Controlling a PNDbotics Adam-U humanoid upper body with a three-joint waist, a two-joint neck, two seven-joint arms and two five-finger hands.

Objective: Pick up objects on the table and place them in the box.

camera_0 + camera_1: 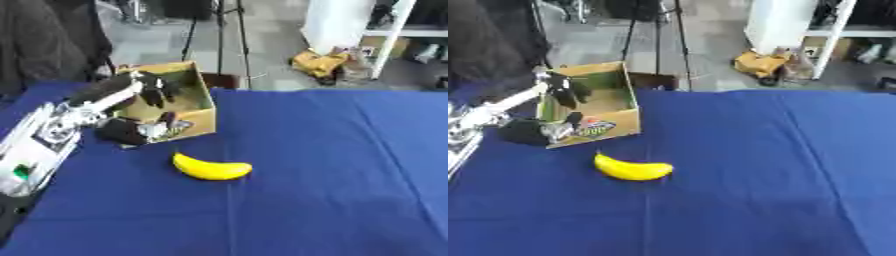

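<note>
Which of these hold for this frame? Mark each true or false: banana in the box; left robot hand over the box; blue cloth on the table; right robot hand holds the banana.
1. The banana is in the box. False: it lies on the cloth in front of it.
2. The left robot hand is over the box. True.
3. A blue cloth covers the table. True.
4. The right robot hand holds the banana. False: no right hand shows.

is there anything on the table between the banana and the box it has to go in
Nothing visible does. The banana lies on bare blue cloth just in front of the box. The only hurdle is the box's near wall. The left hand is over the box's opening.
</note>
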